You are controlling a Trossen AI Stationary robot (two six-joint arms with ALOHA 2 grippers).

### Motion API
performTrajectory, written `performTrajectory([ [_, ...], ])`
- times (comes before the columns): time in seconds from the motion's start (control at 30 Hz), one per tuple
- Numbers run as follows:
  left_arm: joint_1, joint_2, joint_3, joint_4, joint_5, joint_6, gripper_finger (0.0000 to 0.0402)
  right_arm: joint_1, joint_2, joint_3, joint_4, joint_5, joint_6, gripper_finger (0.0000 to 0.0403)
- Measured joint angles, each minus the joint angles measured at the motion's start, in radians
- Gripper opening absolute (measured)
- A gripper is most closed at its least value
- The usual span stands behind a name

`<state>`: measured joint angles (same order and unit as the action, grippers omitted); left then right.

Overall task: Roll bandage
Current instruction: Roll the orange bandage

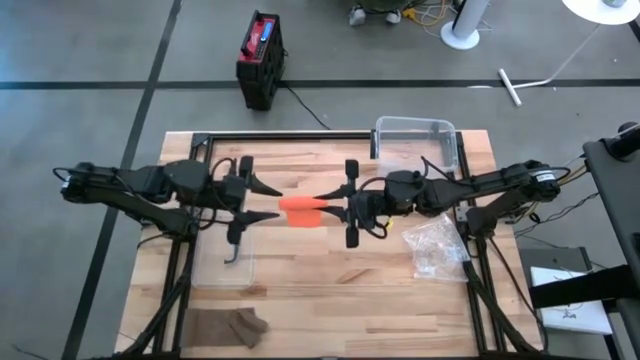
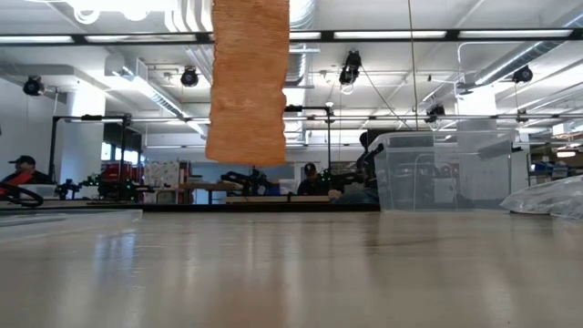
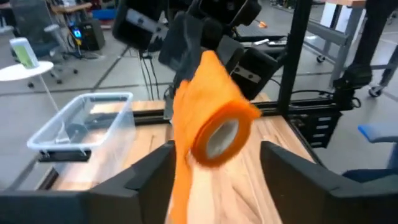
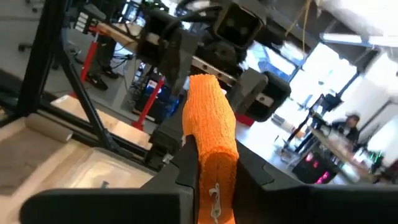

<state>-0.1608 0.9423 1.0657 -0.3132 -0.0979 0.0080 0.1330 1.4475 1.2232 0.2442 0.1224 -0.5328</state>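
Hanging in the air over the middle of the wooden table is one orange bandage. It is held up between the two arms and does not touch the table. Part of it is wound into a roll with a hollow middle, and a loose strip hangs down from it.

The right gripper is pinched tight on the bandage, with one dark finger on each side of the cloth. The left gripper has its fingers spread wide. The roll sits between them, but the fingers look a little apart from it, so this gripper seems to have let go.

I think the job is partway through the rolling. One arm holds the bandage and the other lets go so it can take a new hold. Next, the left gripper likely needs to close on the roll again and turn it, so more of the strip winds on. The right gripper has to keep the cloth pulled snug, or the roll could go loose.

Around them I count two arms and one bandage. There is one clear box at the far edge, one clear flat tray under the left arm, one crinkly clear bag by the right arm, and one brown cloth near the front edge. Far behind the table, people sit in the room.
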Motion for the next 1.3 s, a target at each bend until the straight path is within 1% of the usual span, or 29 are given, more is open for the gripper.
performTrajectory([
  [0.1, 0.0, -0.021, 0.0, -0.05, 0.033, -0.023, 0.0258, 0.011, 0.0, 0.0, 0.0, -0.002, -0.086, 0.0044],
  [0.23, 0.0, -0.027, 0.0, -0.079, 0.085, -0.018, 0.0295, 0.014, 0.0, 0.001, 0.008, -0.05, -0.153, 0.0051],
  [0.33, 0.0, -0.015, 0.0, -0.094, 0.108, 0.021, 0.0314, 0.013, 0.0, 0.019, -0.003, -0.078, -0.177, 0.0049],
  [0.43, 0.001, 0.016, 0.0, -0.089, 0.108, 0.062, 0.0325, 0.013, -0.001, 0.034, -0.003, -0.079, -0.224, 0.0047],
  [0.53, 0.008, 0.053, 0.0, -0.059, 0.108, 0.092, 0.0326, 0.013, -0.002, 0.043, -0.023, -0.081, -0.295, 0.0047],
  [0.67, 0.027, 0.099, 0.0, -0.01, 0.118, 0.115, 0.0319, 0.011, -0.002, 0.046, -0.03, -0.079, -0.42, 0.0047],
  [0.83, 0.048, 0.117, 0.0, 0.054, 0.216, 0.121, 0.0313, 0.011, -0.002, 0.044, -0.037, -0.078, -0.566, 0.0047],
  [0.9, 0.048, 0.117, 0.0, 0.081, 0.239, 0.116, 0.0313, 0.011, -0.002, 0.044, -0.037, -0.078, -0.614, 0.0047],
  [1.13, 0.048, 0.11, -0.001, 0.096, 0.263, 0.048, 0.0326, 0.01, -0.002, 0.044, -0.06, -0.068, -0.687, 0.0048],
  [1.2, 0.048, 0.115, -0.001, 0.1, 0.273, 0.027, 0.0326, 0.01, -0.002, 0.044, -0.06, -0.063, -0.702, 0.0048],
  [1.3, 0.048, 0.124, -0.001, 0.11, 0.278, -0.007, 0.032, 0.01, -0.002, 0.043, -0.061, -0.044, -0.767, 0.0048],
])
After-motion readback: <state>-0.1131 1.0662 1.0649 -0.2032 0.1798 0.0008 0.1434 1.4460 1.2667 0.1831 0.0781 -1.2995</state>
